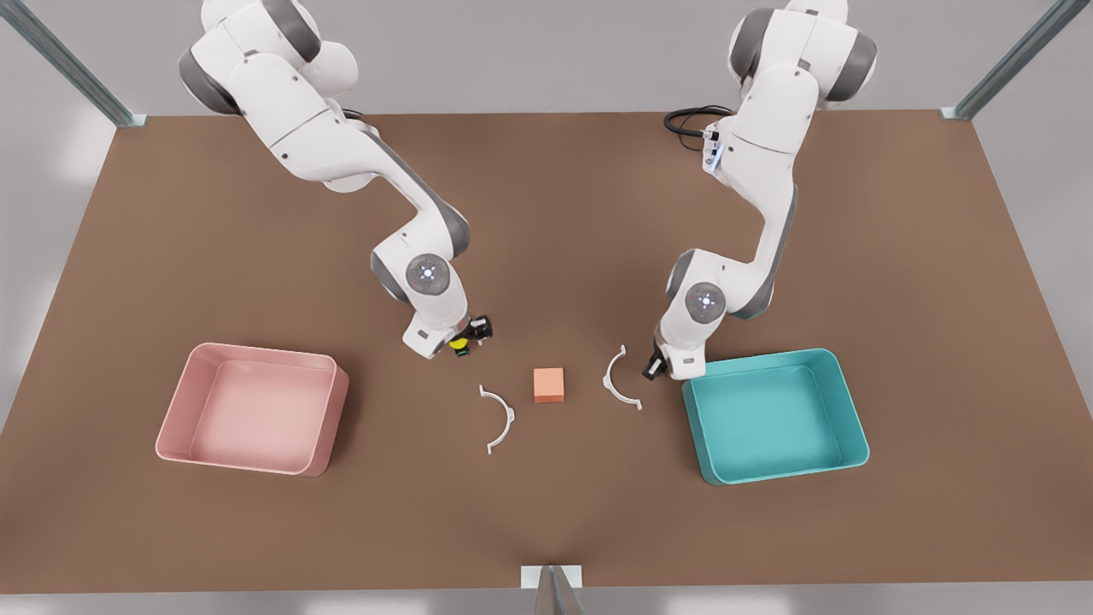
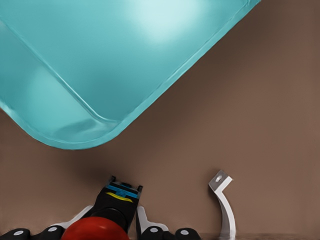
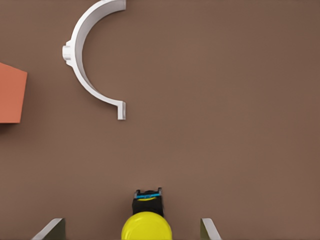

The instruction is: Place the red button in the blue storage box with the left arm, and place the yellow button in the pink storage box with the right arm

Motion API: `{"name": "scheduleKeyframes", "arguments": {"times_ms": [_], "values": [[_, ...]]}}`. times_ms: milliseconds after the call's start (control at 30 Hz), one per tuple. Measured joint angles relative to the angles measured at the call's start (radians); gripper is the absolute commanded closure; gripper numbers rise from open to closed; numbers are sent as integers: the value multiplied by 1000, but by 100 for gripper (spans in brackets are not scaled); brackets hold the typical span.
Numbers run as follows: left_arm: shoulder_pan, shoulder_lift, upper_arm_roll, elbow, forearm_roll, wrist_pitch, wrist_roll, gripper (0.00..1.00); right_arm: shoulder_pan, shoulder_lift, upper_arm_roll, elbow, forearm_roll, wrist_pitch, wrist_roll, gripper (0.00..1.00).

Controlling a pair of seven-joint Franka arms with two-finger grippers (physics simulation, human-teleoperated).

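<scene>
A salmon-orange cube (image 1: 549, 384) sits on the brown worktop (image 1: 546, 196) toward the middle of its near edge. Two white curved brackets flank it, apart from it: one (image 1: 498, 417) on the front view's left, slightly nearer that edge, the other (image 1: 620, 379) on the front view's right. Grey frame posts (image 1: 64, 61) rise at the far corners.

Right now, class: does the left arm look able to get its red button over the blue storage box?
Probably yes. The left gripper, holding the red button, hangs beside the blue storage box at its far corner on the front view's left, with bare table between them. The white bracket lies on the gripper's other side, away from the box.
</scene>
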Motion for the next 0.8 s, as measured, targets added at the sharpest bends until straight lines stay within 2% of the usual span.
{"name": "scheduleKeyframes", "arguments": {"times_ms": [100, 200, 267, 300, 400, 433, 467, 533, 567, 633, 733, 800], "values": [[15, -85, 31, 151, 32, -157, -23, 50, -17, 12, -4, -36, -36, 34, 19, 0], [171, -125, 50, 220, 52, -325, 6, 50, -31, 20, -4, -61, -68, 65, 35, 0], [279, -116, 52, 233, 58, -401, 50, 44, -33, 28, -4, -66, -81, 83, 45, 0], [306, -86, 53, 257, 59, -429, 74, 0, -33, 38, -4, -66, -89, 94, 49, 0], [329, -16, 54, 327, 56, -487, 137, 0, -34, 59, -4, -66, -114, 124, 61, 0], [334, -11, 54, 348, 56, -503, 158, 0, -34, 65, -4, -65, -123, 132, 64, 12], [340, -10, 53, 360, 56, -518, 178, 0, -34, 71, -4, -64, -130, 141, 67, 19], [343, -14, 53, 402, 59, -557, 219, 0, -36, 80, -4, -63, -142, 158, 73, 25], [344, -19, 52, 478, 61, -601, 252, 0, -38, 83, -4, -64, -151, 165, 75, 26], [343, -67, 50, 583, 62, -682, 343, 0, -37, 91, -4, -64, -162, 176, 81, 27], [356, -248, 35, 587, 86, -792, 490, 0, -36, 96, -4, -65, -172, 188, 88, 26], [455, -315, -73, 565, 109, -846, 570, 0, -35, 94, -3, -67, -175, 192, 92, 26]]}}
